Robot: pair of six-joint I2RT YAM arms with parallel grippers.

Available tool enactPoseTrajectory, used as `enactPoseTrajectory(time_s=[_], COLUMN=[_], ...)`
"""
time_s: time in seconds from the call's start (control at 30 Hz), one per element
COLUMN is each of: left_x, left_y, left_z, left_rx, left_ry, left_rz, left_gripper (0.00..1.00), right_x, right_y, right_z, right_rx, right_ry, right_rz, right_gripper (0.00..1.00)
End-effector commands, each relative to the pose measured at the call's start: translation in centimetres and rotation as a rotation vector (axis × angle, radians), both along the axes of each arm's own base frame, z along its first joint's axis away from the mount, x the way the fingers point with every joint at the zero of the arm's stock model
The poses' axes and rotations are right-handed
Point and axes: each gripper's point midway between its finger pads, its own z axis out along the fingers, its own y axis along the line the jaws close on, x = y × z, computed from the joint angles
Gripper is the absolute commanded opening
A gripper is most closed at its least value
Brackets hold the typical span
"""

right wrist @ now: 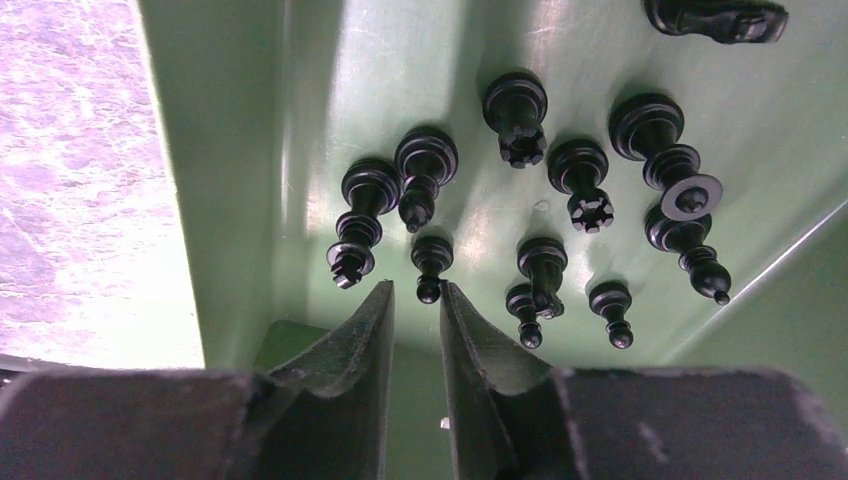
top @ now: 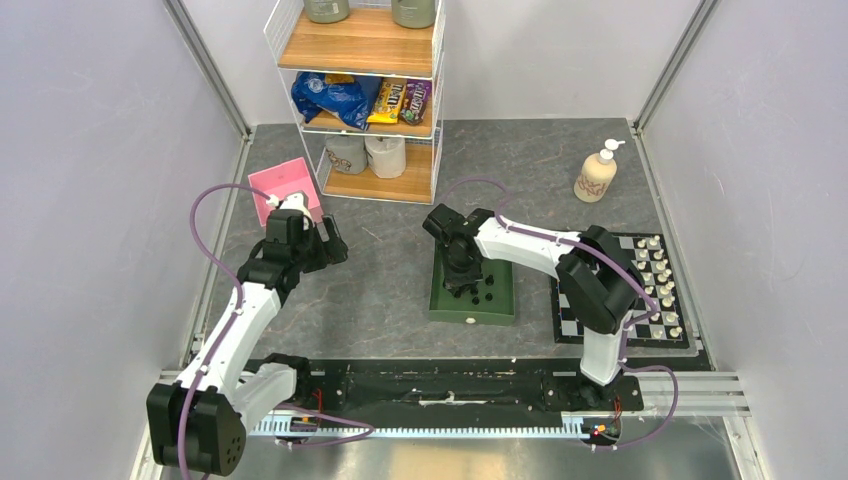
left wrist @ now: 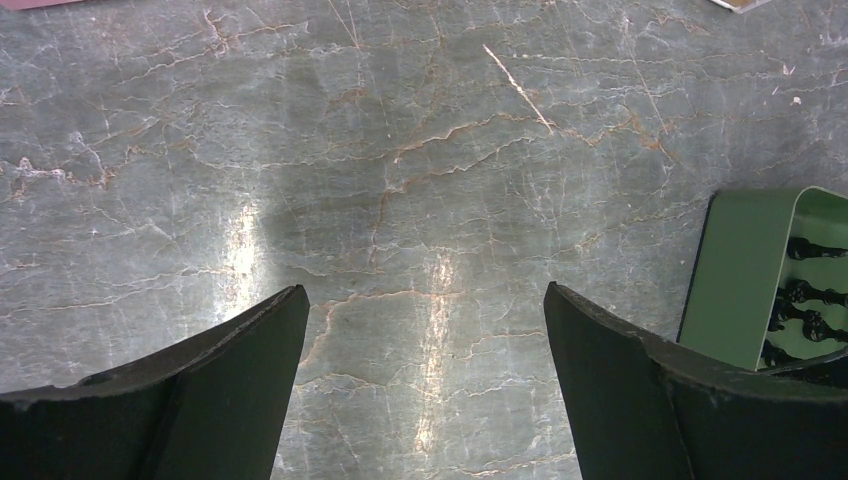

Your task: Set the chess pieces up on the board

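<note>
- Matte black fingers [right wrist: 365, 345] of the right gripper [right wrist: 417, 312], finely grained and tapering to blunt tips, stand parted by a narrow slot, with nothing pinched between them.
- Just off those tips stands a small black pawn [right wrist: 431, 262], its round head in line with the slot and, as far as shows, touching neither finger.
- Around it the black chess pieces [right wrist: 577, 170] stand upright on the floor of the green tray [right wrist: 225, 150]. They are glossy turned shapes with disc bases and ringed collars, some with notched crowns.
- The tray is smooth, with rounded corners and sloped walls that catch the light.
- White pieces [top: 662, 285] stand upright in two columns along the right side of the board [top: 572, 318], a flat checkered square just right of the tray.
- The left gripper [left wrist: 425, 385] hangs with its jaws spread wide and empty above the grey, veined, stone-look table [left wrist: 400, 150], left of the tray.
</note>
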Motion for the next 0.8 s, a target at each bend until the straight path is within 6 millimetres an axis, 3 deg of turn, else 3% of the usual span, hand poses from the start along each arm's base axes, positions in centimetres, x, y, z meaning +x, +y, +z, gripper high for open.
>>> enactPoseTrajectory(time_s=[0.0, 0.17, 0.4, 0.6, 0.77], left_x=[0.8, 0.8, 0.8, 0.8, 0.7], left_y=[-0.2, -0.2, -0.2, -0.3, -0.2], left_z=[1.2, 1.2, 1.1, 1.2, 1.4], left_rx=[0.005, 0.006, 0.004, -0.001, 0.003], left_ry=[-0.035, -0.033, -0.03, -0.032, -0.035], left_rz=[-0.018, -0.021, -0.022, -0.024, -0.017], left_gripper=[0.95, 0.95, 0.95, 0.95, 0.95], right_x=[0.9, 0.7, 0.7, 0.9, 0.4], right_y=[0.8, 0.5, 0.4, 0.3, -1.5], right_z=[0.2, 0.0, 0.7, 4.5, 8.5], right_rx=[0.012, 0.003, 0.007, 0.057, 0.081], right_ry=[-0.03, -0.024, -0.037, -0.098, -0.176], right_rz=[0.009, 0.01, 0.015, 0.017, -0.024], right_gripper=[0.29, 0.28, 0.14, 0.11, 0.12])
